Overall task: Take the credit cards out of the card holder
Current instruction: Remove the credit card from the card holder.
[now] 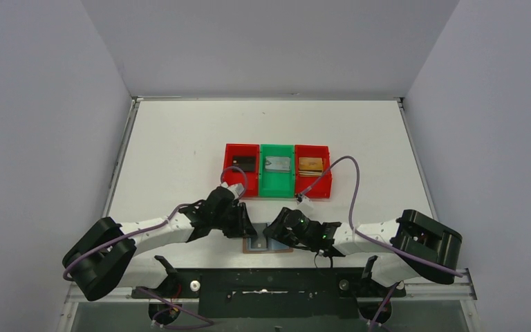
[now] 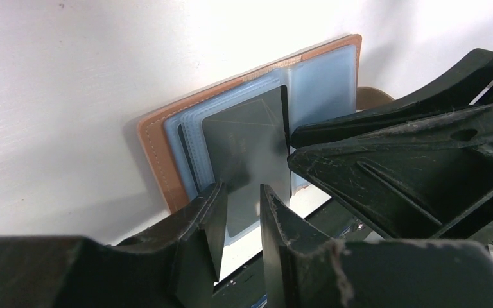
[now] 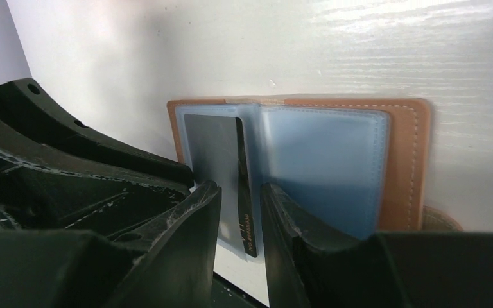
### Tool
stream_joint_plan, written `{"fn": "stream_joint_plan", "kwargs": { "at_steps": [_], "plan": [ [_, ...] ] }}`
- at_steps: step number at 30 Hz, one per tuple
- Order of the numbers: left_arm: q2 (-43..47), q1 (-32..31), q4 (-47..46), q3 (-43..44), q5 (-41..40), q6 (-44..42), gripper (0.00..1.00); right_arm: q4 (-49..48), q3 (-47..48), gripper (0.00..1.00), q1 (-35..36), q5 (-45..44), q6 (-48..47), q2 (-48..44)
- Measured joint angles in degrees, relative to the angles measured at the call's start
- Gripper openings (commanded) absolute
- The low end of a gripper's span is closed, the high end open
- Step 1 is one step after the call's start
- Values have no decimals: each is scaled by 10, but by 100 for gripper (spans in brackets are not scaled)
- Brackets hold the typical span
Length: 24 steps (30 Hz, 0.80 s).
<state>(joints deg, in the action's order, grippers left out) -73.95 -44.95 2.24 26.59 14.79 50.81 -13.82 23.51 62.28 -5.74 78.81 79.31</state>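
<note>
The tan leather card holder (image 1: 269,246) lies open at the table's near edge, its grey-blue sleeves up; it also shows in the left wrist view (image 2: 157,144) and the right wrist view (image 3: 406,160). A dark grey credit card (image 2: 247,144) sticks partly out of a sleeve. My left gripper (image 2: 242,189) is over the card's near end, jaws a narrow gap apart, the card's face showing between them. My right gripper (image 3: 241,189) straddles the card's (image 3: 210,147) long edge, jaws a narrow gap apart; I see no contact. In the top view both grippers, left (image 1: 247,228) and right (image 1: 275,232), meet over the holder.
Three bins stand in a row mid-table: a red one (image 1: 242,148) with a black card (image 1: 245,164), a green one (image 1: 277,187) with a silver card (image 1: 277,164), and a red one (image 1: 316,185) with a gold card (image 1: 310,164). The table's front edge lies just in front of the holder.
</note>
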Motion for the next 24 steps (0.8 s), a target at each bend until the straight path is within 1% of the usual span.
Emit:
{"fn": "stream_joint_plan", "kwargs": {
  "at_steps": [3,7,16,19,24],
  "plan": [
    [0,0,-11,-7,0,2,22,4,10,29,0,0,-11,0],
    [0,-1,-16,-9,-4,6,19,9,15,28,0,0,-21,0],
    [0,-3,-13,-9,-11,7,16,41,28,27,1,0,-16,2],
    [0,-3,-12,-10,-12,7,13,42,28,24,0,0,-14,3],
    [1,-3,-15,-13,-12,7,11,63,38,23,1,-3,-10,13]
  ]
}}
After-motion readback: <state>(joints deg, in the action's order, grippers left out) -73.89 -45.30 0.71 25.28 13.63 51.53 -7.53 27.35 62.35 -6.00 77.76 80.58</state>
